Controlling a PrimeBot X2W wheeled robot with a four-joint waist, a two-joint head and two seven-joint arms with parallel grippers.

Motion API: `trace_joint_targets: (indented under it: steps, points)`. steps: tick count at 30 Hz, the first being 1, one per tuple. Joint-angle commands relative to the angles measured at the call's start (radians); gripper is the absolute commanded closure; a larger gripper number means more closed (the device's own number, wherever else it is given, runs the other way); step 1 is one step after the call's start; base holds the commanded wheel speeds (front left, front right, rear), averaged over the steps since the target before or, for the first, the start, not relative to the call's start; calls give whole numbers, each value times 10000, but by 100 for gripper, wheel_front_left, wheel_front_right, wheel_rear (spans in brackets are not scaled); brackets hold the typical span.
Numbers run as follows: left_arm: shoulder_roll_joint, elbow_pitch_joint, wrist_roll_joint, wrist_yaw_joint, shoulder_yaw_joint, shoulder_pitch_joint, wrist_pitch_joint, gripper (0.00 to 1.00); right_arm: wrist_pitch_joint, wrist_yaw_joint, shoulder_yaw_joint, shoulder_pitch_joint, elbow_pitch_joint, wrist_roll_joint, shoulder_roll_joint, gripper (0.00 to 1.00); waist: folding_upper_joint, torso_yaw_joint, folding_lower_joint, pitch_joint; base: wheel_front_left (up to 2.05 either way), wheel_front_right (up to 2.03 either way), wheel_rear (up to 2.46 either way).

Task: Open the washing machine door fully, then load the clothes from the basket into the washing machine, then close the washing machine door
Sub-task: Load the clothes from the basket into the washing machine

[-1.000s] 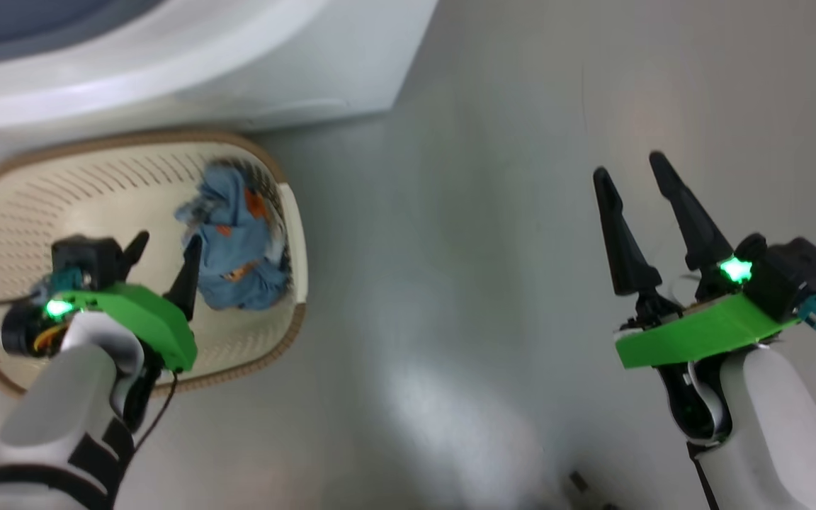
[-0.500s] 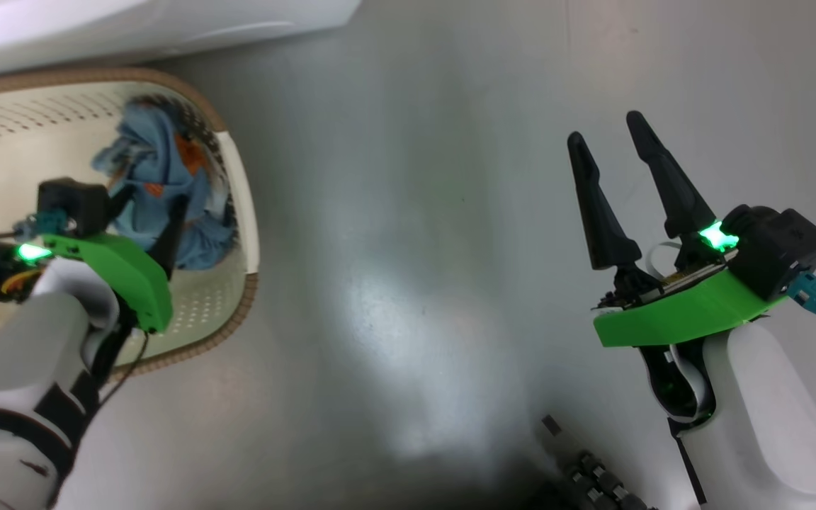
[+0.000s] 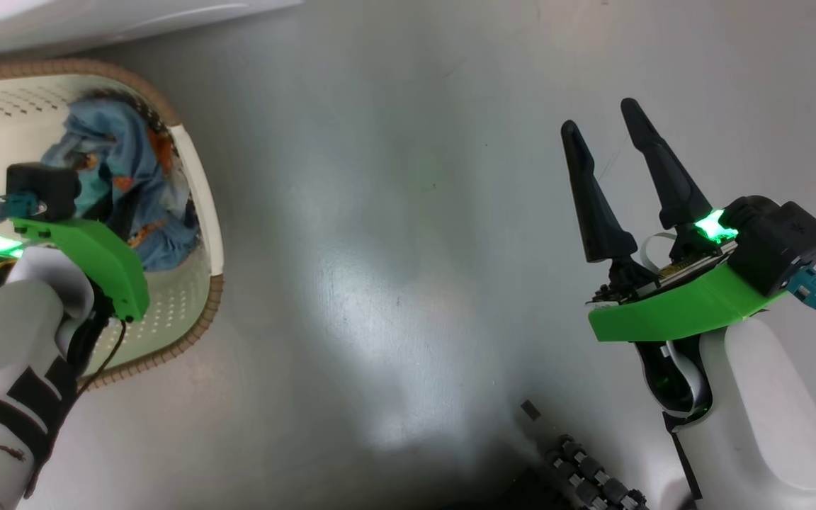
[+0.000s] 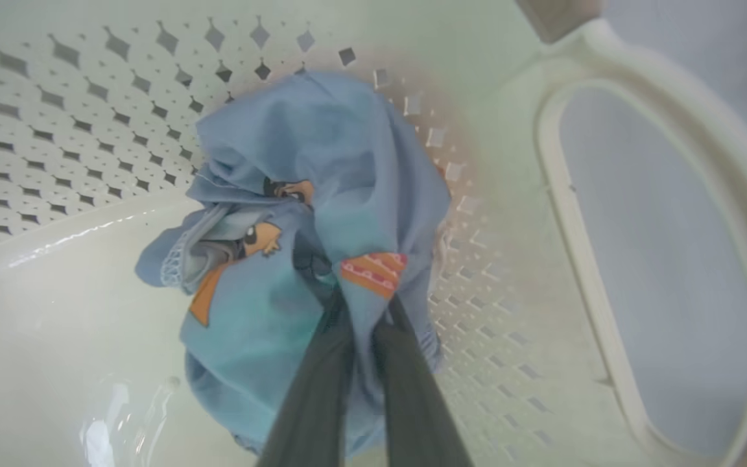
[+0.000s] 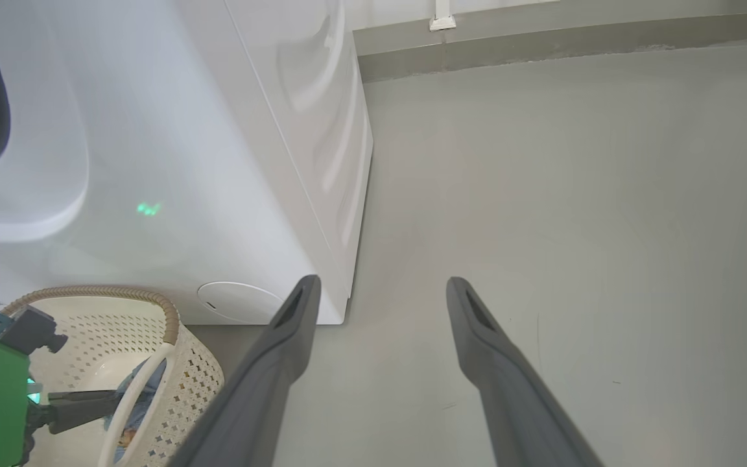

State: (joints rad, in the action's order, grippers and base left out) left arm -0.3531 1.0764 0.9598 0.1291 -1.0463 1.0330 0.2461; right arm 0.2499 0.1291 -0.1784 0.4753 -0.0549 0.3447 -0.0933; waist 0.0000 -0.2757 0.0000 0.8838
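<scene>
One light blue bundle of clothes (image 3: 132, 191) with orange prints lies against the right wall of the cream perforated basket (image 3: 167, 312). In the left wrist view my left gripper (image 4: 364, 311) is down inside the basket (image 4: 88, 130), its two fingers pinched together on a fold of the clothes (image 4: 321, 214). Those fingers show past the green wrist mount in the head view. My right gripper (image 3: 598, 116) hangs open over the bare floor, far right of the basket. The white washing machine (image 5: 185, 162) stands behind the basket (image 5: 179, 363). The washing machine door is out of view.
The grey floor (image 3: 394, 248) spreads between the basket and my right arm. The basket's side handle (image 4: 607, 227) loops just right of the bundle. A black ribbed cable (image 3: 592, 474) lies at the bottom edge. The room's skirting (image 5: 542, 39) runs behind the machine.
The head camera has swung, sliding the basket and machine toward the left edge. My left gripper's fingers, apart beside the bundle before, have gone into the fabric and shut on it.
</scene>
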Motion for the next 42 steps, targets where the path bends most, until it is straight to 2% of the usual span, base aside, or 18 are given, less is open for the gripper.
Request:
trace_joint_targets:
  steps: [1, 11, 18, 24, 25, 33, 42]
  points:
    - [-331, 48, 246, 15, 85, 41, 32, 100, 118, 16, -124, -337, 218, -105, 72, 0, 0, 36, 0, -81, 0, 0, 0]
    - [-221, 39, 1324, 15, 97, -344, 146, 100, 118, 16, 71, -337, -12, -98, -20, 0, 0, 508, 0, -882, 0, 0, 0]
    - [-389, -579, 1272, 15, 1342, -966, 154, 100, 118, 16, 164, -513, -301, -40, -148, 0, 0, 969, 0, -1874, 0, 0, 0]
    - [-348, -1304, 496, 15, 2846, -1967, 155, 100, 118, 16, 135, -902, -642, 23, -337, 0, 0, 1359, 0, -2956, 0, 0, 0]
    - [-348, -1304, 496, 15, 2846, -1967, 155, 100, 118, 16, 135, -902, -642, 23, -337, 0, 0, 1359, 0, -2956, 0, 0, 0]
    - [-177, -2365, -1062, 15, 4980, -3616, 156, 100, 118, 16, 168, -1641, -1029, 153, -619, 0, 0, 1781, 0, -4504, 0, 0, 0]
    - [398, -3716, -2837, 15, 7160, -5226, 156, 100, 118, 16, 329, -2531, -1206, 254, -860, 0, 0, 2215, 0, -5870, 0, 0, 0]
